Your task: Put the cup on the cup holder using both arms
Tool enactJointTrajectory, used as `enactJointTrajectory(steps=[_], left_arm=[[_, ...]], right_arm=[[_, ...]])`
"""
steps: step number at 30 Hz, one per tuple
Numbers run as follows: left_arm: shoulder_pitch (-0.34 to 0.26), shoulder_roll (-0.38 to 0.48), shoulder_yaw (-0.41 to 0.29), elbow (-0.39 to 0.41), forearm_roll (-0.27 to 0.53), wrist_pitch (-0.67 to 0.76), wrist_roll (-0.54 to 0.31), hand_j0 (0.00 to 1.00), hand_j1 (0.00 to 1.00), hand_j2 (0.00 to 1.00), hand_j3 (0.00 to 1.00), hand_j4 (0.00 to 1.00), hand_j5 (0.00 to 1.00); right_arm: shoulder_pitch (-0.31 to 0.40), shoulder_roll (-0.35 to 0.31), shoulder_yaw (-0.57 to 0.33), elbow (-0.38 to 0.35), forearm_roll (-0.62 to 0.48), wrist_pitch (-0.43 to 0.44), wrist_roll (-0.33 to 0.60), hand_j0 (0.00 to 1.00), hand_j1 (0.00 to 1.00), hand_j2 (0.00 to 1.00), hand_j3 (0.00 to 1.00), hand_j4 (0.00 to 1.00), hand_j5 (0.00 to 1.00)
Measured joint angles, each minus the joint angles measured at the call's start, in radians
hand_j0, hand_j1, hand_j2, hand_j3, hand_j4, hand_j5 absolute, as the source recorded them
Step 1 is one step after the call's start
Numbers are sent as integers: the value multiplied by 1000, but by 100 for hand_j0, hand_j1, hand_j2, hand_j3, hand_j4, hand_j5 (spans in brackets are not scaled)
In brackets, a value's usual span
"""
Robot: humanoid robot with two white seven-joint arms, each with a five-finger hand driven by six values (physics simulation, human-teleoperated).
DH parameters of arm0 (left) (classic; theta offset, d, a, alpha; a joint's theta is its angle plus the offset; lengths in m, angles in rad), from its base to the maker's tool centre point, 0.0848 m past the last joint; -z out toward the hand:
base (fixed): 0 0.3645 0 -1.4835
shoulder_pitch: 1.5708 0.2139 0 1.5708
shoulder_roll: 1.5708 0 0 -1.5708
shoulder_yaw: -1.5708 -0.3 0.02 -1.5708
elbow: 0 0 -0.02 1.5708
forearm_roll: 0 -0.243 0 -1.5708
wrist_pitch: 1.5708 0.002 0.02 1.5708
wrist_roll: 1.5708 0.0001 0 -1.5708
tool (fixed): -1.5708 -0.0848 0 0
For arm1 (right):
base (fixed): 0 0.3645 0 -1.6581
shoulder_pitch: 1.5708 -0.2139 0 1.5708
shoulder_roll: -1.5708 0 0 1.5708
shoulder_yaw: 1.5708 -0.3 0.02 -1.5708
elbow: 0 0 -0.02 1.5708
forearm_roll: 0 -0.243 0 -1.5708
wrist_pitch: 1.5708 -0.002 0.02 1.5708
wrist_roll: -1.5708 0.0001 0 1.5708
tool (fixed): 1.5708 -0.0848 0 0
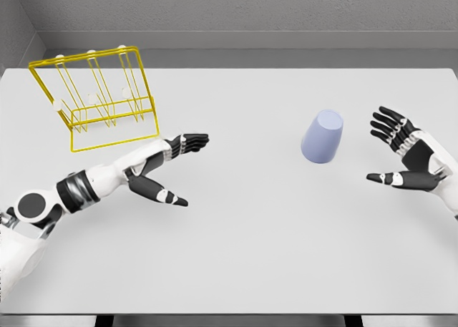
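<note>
The lavender cup (322, 137) is standing upside down on the white table (243, 227), just beyond the spread fingertips of the right hand (409, 155), not touching them; that hand is gaping wide, grasping nothing; the left hand (163, 171) is reaching out with fingers released, the yellow wire cup holder (96, 98) sitting behind and to the left of its fingertips, apart.

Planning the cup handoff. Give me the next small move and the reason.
Probably move the right robot hand leftward to close on the cup. The cup stands free on the table, nearest that open hand, while the left robot hand waits open just below the yellow cup holder.
</note>
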State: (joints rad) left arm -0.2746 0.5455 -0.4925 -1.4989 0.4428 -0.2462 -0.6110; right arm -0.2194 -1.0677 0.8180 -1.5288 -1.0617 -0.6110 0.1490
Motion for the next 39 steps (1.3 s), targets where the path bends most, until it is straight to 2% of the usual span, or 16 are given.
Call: enactJointTrajectory(steps=[7,11,14,20,28,39], left_arm=[[6,-30,-6,27,86,15,0,100,100,100,100,100,100],[11,-36,12,24,90,11,0,100,100,100,100,100,100],[9,-41,18,22,90,19,0,100,100,100,100,100,100],[11,-52,20,25,70,-43,0,100,100,100,100,100,100],[9,-64,20,28,30,-107,0,100,100,100,100,100,100],[3,-65,39,28,14,-109,0,100,100,100,100,100,100]], right_arm=[[-40,6,-8,75,20,0,-3,100,100,100,100,100,100],[-83,55,-13,158,109,0,-2,100,100,100,100,100,100],[-83,115,-14,209,198,0,-2,100,100,100,100,100,100],[-98,169,-14,250,320,0,-5,100,100,100,100,100,100],[-155,233,-15,341,338,14,-9,100,100,100,100,100,100],[-167,280,-16,368,294,138,-5,100,100,100,100,100,100]])
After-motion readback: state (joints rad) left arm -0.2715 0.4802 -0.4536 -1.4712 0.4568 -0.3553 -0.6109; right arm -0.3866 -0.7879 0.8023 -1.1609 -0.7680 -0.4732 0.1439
